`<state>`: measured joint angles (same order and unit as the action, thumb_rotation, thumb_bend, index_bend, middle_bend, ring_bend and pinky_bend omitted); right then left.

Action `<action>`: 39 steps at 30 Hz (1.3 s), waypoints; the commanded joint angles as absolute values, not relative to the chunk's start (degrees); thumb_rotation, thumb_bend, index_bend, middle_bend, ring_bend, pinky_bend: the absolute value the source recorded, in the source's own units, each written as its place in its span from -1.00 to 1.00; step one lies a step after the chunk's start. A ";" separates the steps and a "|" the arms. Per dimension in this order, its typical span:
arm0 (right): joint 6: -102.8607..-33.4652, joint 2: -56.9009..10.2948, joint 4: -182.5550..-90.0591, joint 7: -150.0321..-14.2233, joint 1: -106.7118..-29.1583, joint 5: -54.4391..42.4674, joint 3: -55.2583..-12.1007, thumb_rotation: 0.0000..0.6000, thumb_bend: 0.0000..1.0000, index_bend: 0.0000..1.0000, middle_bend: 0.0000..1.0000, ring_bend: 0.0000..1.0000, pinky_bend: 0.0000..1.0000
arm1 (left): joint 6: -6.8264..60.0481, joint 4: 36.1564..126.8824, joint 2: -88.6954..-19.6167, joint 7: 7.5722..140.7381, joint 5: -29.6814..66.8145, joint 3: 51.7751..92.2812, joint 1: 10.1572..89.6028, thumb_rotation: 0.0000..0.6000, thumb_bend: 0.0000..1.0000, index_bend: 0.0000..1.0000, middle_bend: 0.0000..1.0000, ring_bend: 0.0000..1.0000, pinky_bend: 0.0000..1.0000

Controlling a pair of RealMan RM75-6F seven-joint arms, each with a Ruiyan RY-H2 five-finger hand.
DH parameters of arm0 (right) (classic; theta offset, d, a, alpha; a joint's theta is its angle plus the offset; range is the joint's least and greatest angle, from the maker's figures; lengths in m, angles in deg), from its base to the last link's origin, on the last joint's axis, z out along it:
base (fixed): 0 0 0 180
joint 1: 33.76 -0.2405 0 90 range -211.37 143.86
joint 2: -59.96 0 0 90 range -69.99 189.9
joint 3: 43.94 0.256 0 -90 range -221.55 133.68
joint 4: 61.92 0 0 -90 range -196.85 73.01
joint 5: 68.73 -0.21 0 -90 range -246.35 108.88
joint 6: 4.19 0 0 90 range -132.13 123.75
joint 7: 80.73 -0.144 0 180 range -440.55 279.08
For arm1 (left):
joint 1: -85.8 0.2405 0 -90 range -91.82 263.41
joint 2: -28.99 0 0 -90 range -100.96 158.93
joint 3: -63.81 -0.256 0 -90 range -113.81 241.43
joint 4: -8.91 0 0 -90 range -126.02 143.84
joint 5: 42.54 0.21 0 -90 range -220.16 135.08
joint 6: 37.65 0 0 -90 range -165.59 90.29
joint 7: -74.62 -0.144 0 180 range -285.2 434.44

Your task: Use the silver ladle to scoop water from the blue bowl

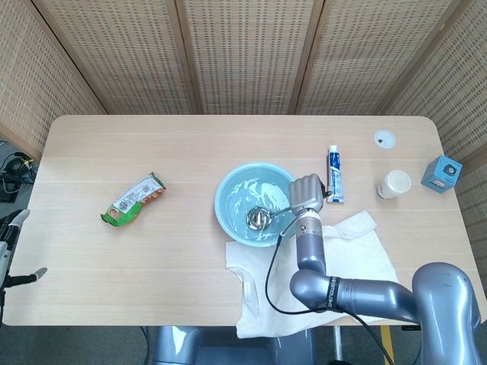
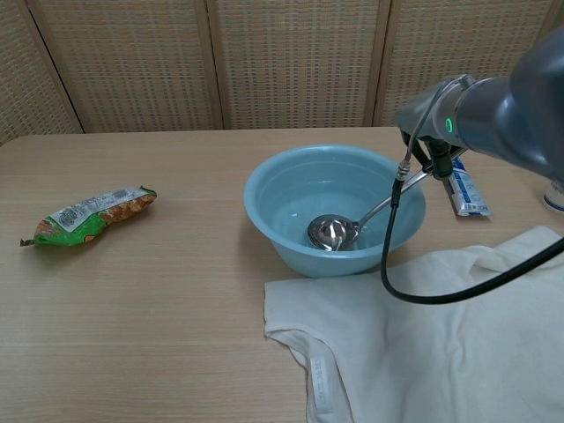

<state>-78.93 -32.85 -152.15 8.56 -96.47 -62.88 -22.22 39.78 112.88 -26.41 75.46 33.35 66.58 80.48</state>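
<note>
The blue bowl (image 1: 253, 203) (image 2: 300, 189) holds water and stands near the table's middle. My right hand (image 1: 307, 193) (image 2: 434, 123) grips the handle of the silver ladle at the bowl's right rim. The ladle's cup (image 1: 257, 217) (image 2: 330, 233) sits low inside the bowl, near its front wall, with the handle slanting up to the right. My left hand (image 1: 11, 251) shows only at the far left edge of the head view, off the table, holding nothing.
A white cloth (image 1: 319, 277) (image 2: 423, 344) lies in front of and right of the bowl. A snack packet (image 1: 134, 199) (image 2: 88, 214) lies at the left. A toothpaste tube (image 1: 334, 174), a paper cup (image 1: 394, 184), a lid (image 1: 385, 138) and a blue box (image 1: 442, 173) sit at the right.
</note>
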 commanded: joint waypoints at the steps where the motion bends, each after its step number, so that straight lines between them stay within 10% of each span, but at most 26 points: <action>1: -78.71 -29.93 -155.17 7.44 -96.27 -64.18 -21.08 1.00 0.54 0.44 1.00 1.00 1.00 | 39.78 112.99 -26.47 75.29 33.40 66.53 80.45 1.00 -1.00 -1.00 -1.00 -1.00 -1.00; 39: -80.87 -15.75 -163.04 4.09 -101.53 -74.91 -19.07 1.00 0.53 0.44 1.00 1.00 1.00 | 39.64 113.17 -27.14 73.55 32.71 66.51 80.11 1.00 -1.00 -1.00 -1.00 -1.00 -1.00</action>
<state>-80.91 -16.12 -162.79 4.02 -101.25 -74.45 -19.32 39.64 113.17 -27.14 73.55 32.71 66.51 80.11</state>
